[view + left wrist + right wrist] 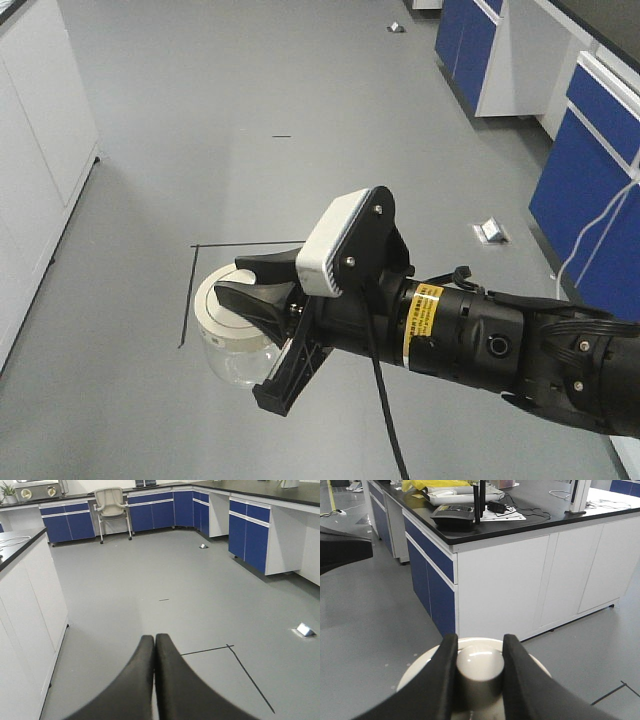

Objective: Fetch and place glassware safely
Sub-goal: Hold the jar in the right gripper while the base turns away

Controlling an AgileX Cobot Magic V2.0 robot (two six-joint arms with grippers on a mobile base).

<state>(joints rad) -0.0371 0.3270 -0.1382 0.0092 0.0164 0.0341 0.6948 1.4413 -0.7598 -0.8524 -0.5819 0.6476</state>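
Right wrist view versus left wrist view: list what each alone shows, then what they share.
Only the right wrist view: the right gripper shut on the jar lid, and a yellow item on the bench. Only the left wrist view: the left gripper shut on nothing, and a chair. Both: grey floor and blue cabinets.

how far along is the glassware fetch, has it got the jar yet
Done: the jar is picked up. The right jaws are shut on the knob of the lid, and the glass jar hangs above the grey floor.
In hand: carrying it.
Left: placing it. It rests on no surface yet, and the black counter lies beyond it. The left jaws are shut and empty.
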